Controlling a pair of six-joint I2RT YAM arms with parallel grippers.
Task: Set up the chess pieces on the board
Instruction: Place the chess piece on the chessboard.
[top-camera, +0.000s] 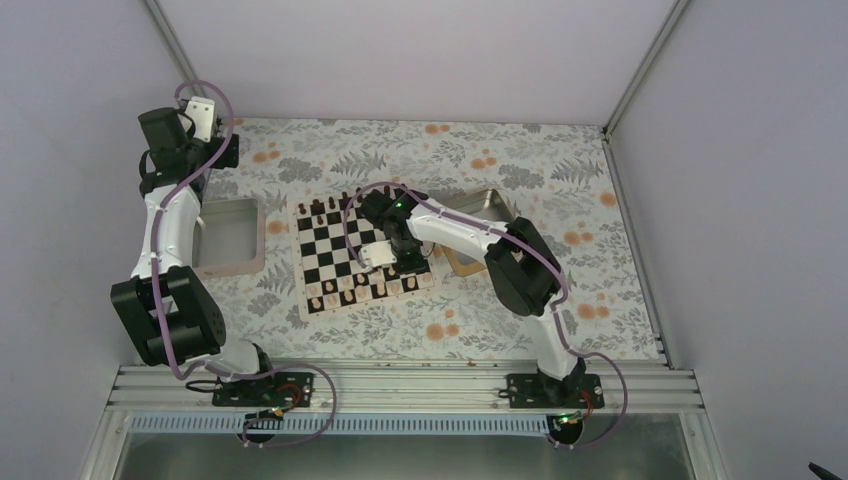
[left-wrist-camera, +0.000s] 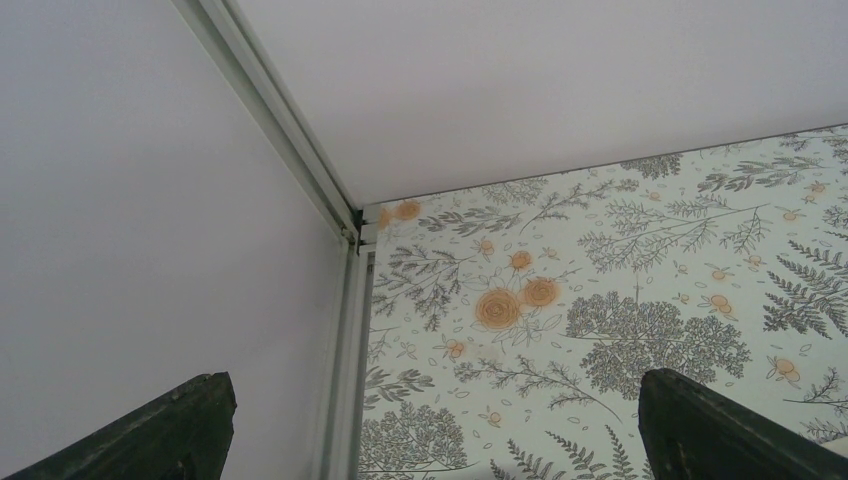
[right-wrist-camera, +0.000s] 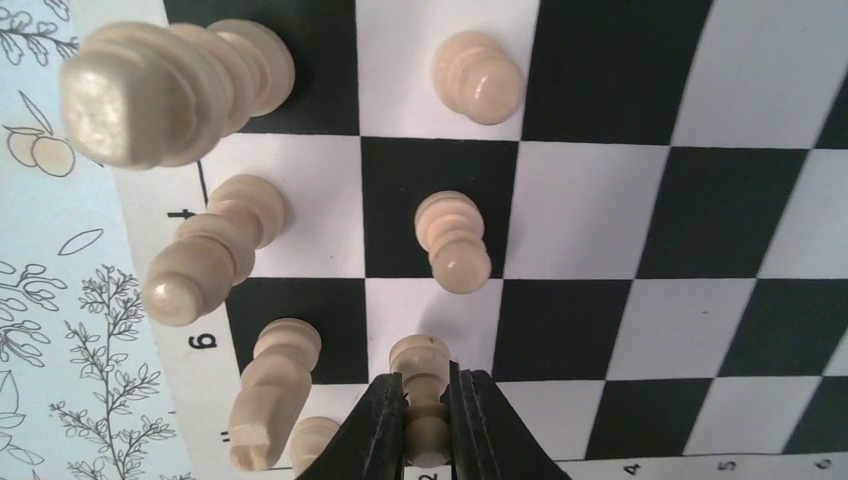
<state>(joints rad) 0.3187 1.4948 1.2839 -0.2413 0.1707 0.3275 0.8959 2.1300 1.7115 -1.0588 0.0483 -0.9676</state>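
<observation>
The board (top-camera: 325, 255) lies flat in the middle of the flowered surface (top-camera: 500, 160), turned slightly askew. A pale tray (top-camera: 228, 238) sits just beside its left edge. A gold tray (top-camera: 492, 198) sits off its far right corner, partly hidden by the right arm.

The left gripper (left-wrist-camera: 430, 430) hangs high over the far left corner of the surface, well apart from the board. Its fingers (left-wrist-camera: 150, 430) are spread wide with nothing between them.

The right gripper (right-wrist-camera: 428, 395) is low over the near right part of the board. We see its two fingers (right-wrist-camera: 385, 425) drawn in on either side of a light pawn (right-wrist-camera: 420, 360), pressing the stem. That pawn stands upright on a white square one in from the board's border.

The light chess pieces (top-camera: 350, 290) stand in rows along the near edge, and the dark pieces (top-camera: 330, 208) line the far edge. In the right wrist view, two more light pawns (right-wrist-camera: 455, 240) stand on their own squares in the same row. Taller light pieces (right-wrist-camera: 210, 250) stand in the edge row beside them.
</observation>
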